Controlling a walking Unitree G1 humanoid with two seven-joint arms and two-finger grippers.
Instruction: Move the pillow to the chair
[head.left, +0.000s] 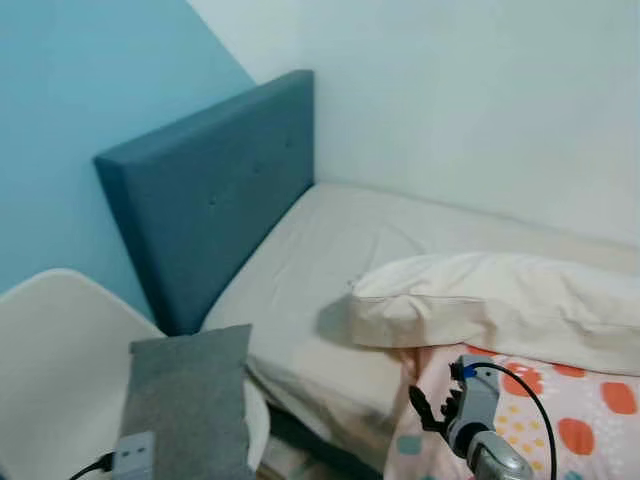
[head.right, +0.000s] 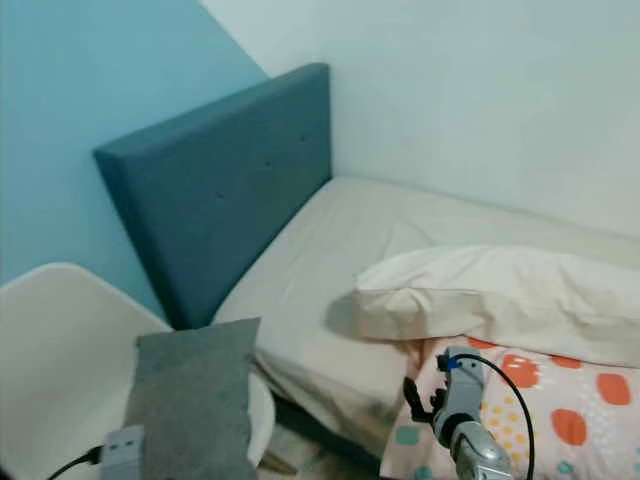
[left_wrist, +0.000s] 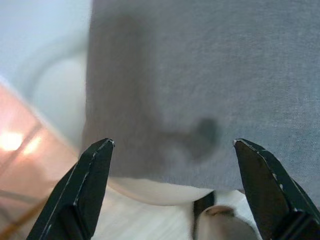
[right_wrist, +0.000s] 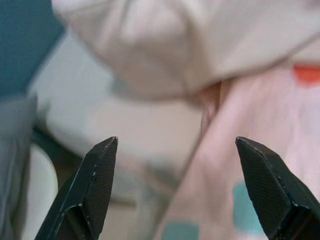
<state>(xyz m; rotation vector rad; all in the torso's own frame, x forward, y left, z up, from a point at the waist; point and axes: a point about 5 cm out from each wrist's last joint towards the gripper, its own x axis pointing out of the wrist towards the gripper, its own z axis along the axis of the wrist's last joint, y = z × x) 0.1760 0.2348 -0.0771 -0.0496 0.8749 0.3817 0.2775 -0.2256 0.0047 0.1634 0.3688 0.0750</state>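
Note:
A grey pillow (head.left: 190, 400) lies on the seat of a white chair (head.left: 60, 350) at the lower left, next to the bed. My left gripper (left_wrist: 172, 145) hovers open just over this grey pillow (left_wrist: 200, 75), with nothing between its fingers. The blanket's folded-back cream part (head.left: 500, 305) rests on the bed to the right. My right gripper (head.left: 430, 408) is open and empty at the bed's near edge, below the cream fold (right_wrist: 190, 45).
The bed has a bare cream mattress (head.left: 330, 260) and a blue padded headboard (head.left: 210, 190) against the blue wall. A pink blanket with coloured spots (head.left: 570, 420) covers the near right of the bed. A narrow gap separates chair and bed.

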